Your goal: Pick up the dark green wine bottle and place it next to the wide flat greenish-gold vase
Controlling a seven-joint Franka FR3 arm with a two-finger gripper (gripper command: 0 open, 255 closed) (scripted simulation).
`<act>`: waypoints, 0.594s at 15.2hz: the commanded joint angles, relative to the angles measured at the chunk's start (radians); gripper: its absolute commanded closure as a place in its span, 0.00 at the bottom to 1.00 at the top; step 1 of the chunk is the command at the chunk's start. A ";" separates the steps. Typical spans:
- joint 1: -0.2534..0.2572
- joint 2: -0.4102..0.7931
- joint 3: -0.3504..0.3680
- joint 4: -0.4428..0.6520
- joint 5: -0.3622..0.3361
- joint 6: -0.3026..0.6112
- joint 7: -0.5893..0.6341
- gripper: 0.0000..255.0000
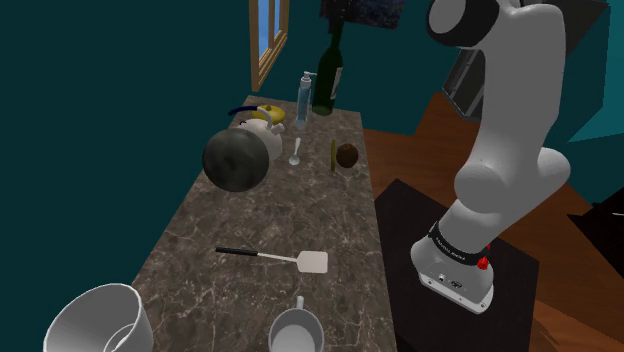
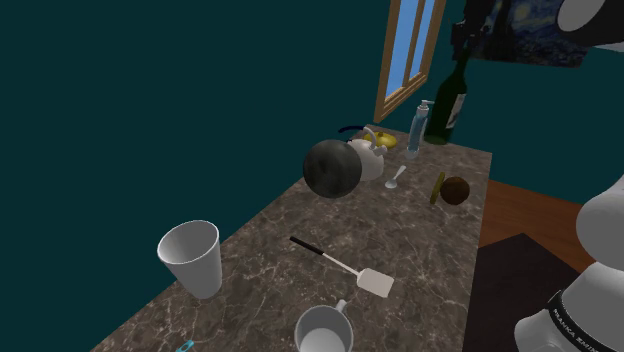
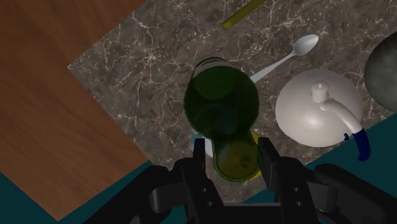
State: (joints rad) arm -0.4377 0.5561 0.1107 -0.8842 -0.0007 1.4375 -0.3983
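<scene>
I have the gripper (image 3: 231,146) closed on the neck of the dark green wine bottle (image 1: 325,80), one black finger on each side of the glass just below the mouth. The bottle is at the far end of the marble counter (image 1: 250,220), near the window. It stands upright with its long axis vertical, mouth up and base down. From the wrist view I look almost straight down it, the mouth nearest the hand and the wider body below. Its base looks to be on the counter, though I can't be sure from these angles. The glass is see-through green, and I cannot tell what it holds.

Just beside it, on the shoulder view's left, stands a slim clear spray bottle (image 1: 302,100). Next comes a white teapot (image 3: 315,118) with its lid on, touching or nearly touching a dark round vase (image 1: 235,160). A white spoon (image 3: 286,57) lies between the teapot and the flat greenish-gold vase (image 1: 334,153), which stands on edge against a brown round thing (image 1: 347,155), near the bottle but apart from it.

At the near end, a white cup (image 2: 195,270) and a white mug (image 2: 322,330) both stand mouth up, showing only their own inner walls. A spatula (image 1: 290,260) lies flat between them and the vases.
</scene>
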 commanded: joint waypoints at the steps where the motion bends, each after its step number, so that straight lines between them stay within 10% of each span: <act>1: -0.003 -0.015 0.000 -0.049 0.001 0.036 -0.002 1.00; 9: -0.012 -0.071 0.000 -0.250 0.007 0.180 -0.009 1.00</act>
State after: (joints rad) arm -0.4503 0.4905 0.1104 -1.1138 0.0058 1.6014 -0.4080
